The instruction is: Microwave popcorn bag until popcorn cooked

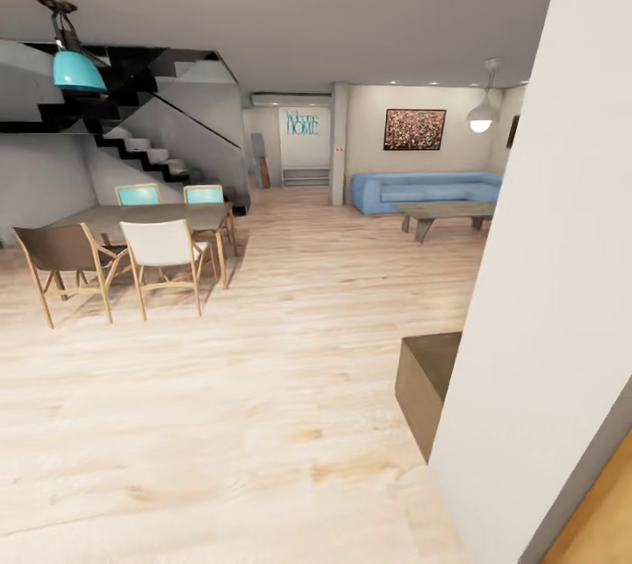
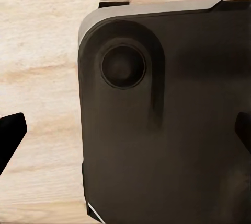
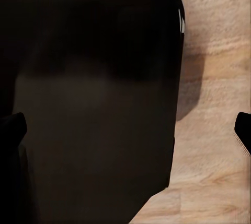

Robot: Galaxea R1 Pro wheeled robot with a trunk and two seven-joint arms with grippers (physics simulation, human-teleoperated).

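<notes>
Both sets of fingers [image 2: 11,135] [image 3: 12,130] are being held wide apart, empty, above the wooden floor [image 1: 263,406].

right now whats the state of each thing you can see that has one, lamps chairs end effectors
white pendant lamp: lit, glowing
teal pendant lamp: no glow visible
dining chairs: upright, pushed up to the dining table
blue sofa: unoccupied
left end effector: open, nothing held, fingertips apart over the robot's dark base
right end effector: open, nothing held, fingertips apart
</notes>
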